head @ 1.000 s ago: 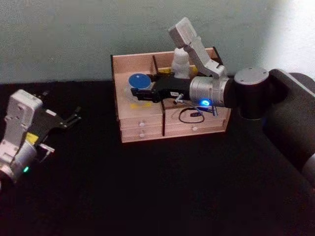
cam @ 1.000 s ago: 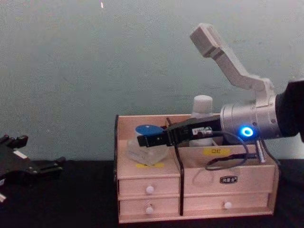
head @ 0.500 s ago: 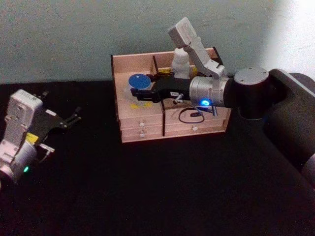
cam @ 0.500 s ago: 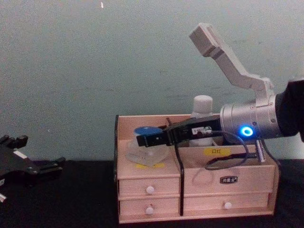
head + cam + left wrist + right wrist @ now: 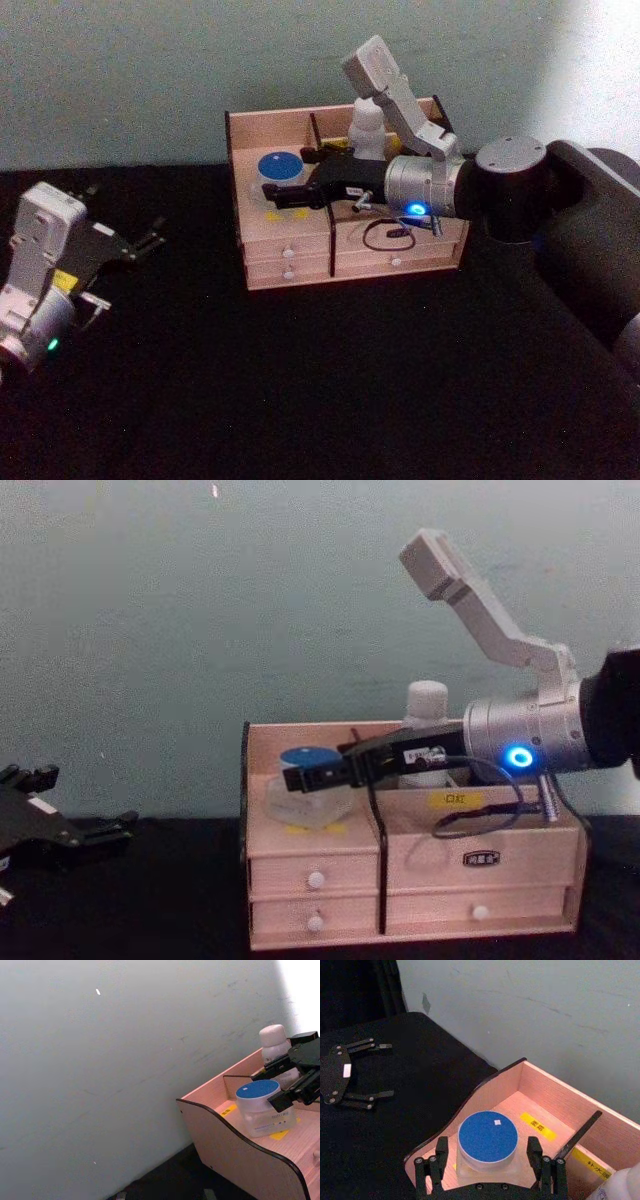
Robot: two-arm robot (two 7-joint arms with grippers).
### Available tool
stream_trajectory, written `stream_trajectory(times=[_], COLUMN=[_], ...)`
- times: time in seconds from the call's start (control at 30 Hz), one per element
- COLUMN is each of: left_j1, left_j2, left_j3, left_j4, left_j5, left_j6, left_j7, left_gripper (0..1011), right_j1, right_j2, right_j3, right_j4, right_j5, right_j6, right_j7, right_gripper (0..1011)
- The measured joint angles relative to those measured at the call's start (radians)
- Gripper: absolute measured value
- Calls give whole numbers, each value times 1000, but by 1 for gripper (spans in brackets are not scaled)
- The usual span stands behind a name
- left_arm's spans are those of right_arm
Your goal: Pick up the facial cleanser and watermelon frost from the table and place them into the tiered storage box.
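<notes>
The watermelon frost (image 5: pixel 487 1136), a clear jar with a blue lid, stands upright on the floor of the front left compartment of the tiered storage box (image 5: pixel 485 1091). My right gripper (image 5: pixel 487 1154) is open, with a finger (image 5: pixel 440 1154) on each side of the jar and a small gap to it. The chest view shows the jar (image 5: pixel 306 806) behind the right gripper (image 5: pixel 296 778). The facial cleanser (image 5: pixel 367 130), a white bottle, stands in the box's back right compartment (image 5: pixel 427 706). My left gripper (image 5: pixel 145 243) rests open over the table far to the left.
The box (image 5: pixel 290 268) sits at the table's back against a pale wall, with small white-knobbed drawers (image 5: pixel 315 880) along its front. A black cable (image 5: pixel 385 236) hangs from my right wrist over the right half of the box. Black tabletop surrounds the box.
The right gripper's fingers have spread and let go of the jar, which went from tilted to standing level in the compartment. The left arm has barely moved.
</notes>
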Motion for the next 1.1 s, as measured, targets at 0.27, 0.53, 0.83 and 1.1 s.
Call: stream_trajectory(times=[0.27, 0.53, 0.83, 1.1], left_j1=[0, 0, 0, 0], left_j2=[0, 0, 0, 0], left_j3=[0, 0, 0, 0], left_j4=[0, 0, 0, 0], left_j5=[0, 0, 0, 0], left_j6=[0, 0, 0, 0], left_j7=[0, 0, 0, 0], left_gripper=[1001, 1001, 1001, 1001], right_j1=[-27, -90, -210, -324], right_j2=[24, 98, 267, 408], right_j3=[13, 42, 94, 165], right_j4=[-63, -205, -397, -518], right_j5=[1, 39, 132, 200], right_j6=[-12, -7, 32, 83], right_j7=[-4, 17, 78, 34], right_gripper=[1003, 1003, 1002, 1002])
